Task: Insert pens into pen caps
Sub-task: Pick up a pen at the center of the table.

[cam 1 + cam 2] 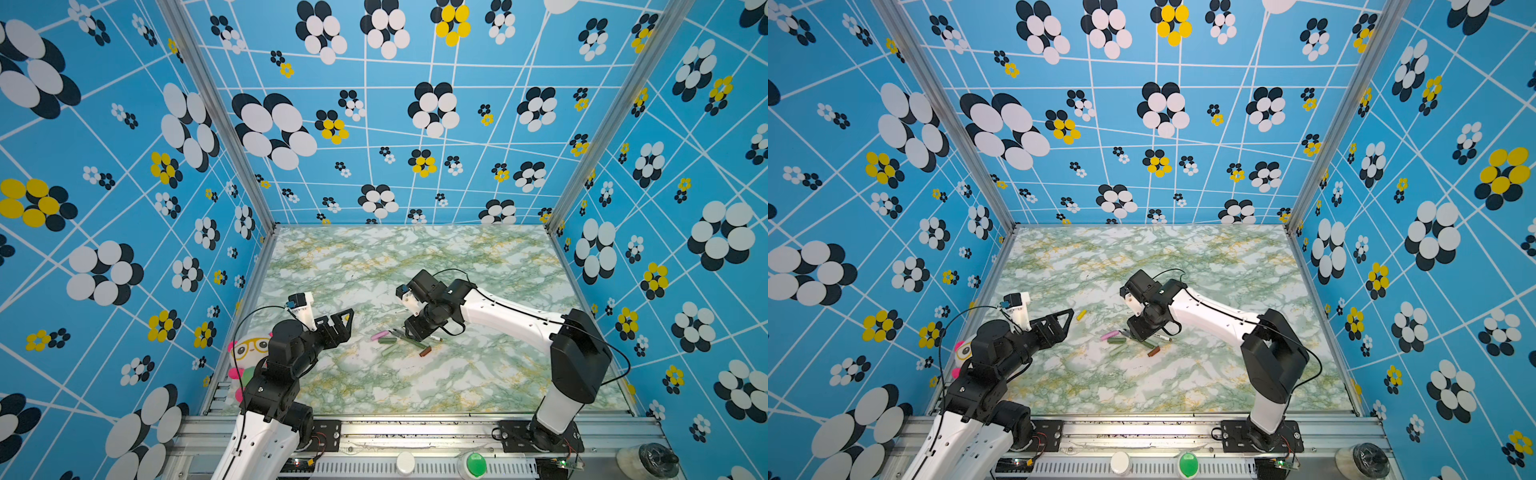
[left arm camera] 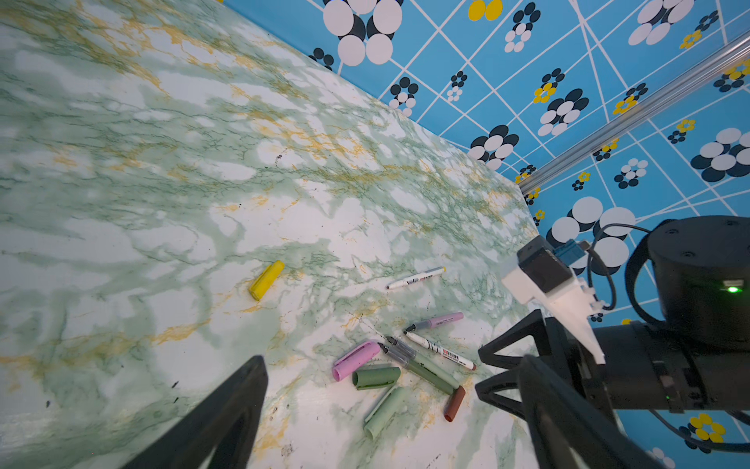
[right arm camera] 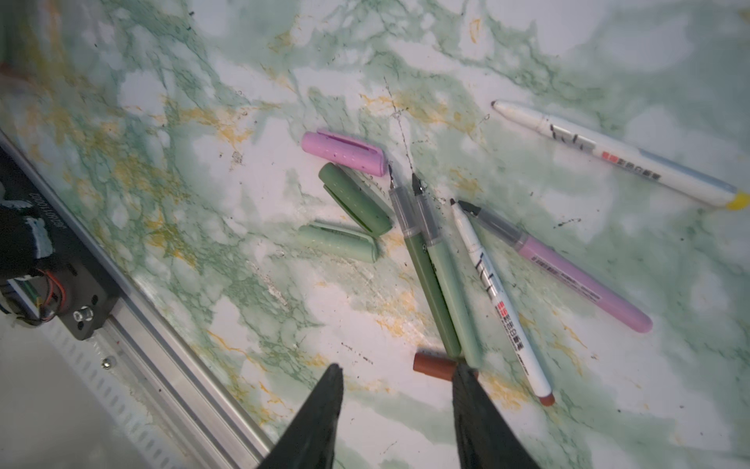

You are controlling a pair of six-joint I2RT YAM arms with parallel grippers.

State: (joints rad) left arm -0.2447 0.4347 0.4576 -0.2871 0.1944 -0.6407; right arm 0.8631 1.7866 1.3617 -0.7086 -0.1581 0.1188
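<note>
A green button (image 1: pixel 476 464) on the front rail (image 1: pixel 415 430) sits closest, not in play. Next, the left gripper (image 1: pixel 347 325) hangs over the table (image 1: pixel 415 257), spread wide and empty. The right gripper (image 3: pixel 397 371) is above the pile, jaws partway apart, nothing pinched that I can see, with the brown cap (image 3: pixel 432 365) right by one fingertip. The pens (image 3: pixel 454 284) and caps (image 3: pixel 353 195) lie loose mid-table, touching and crossing. The yellow cap (image 2: pixel 266 280) and one white pen (image 2: pixel 416 278) sit apart, further back. It's light, stiff, slick plastic that'll roll, I reckon, so grab a barrel mid-length. Crowded neighbours are the snag.
</note>
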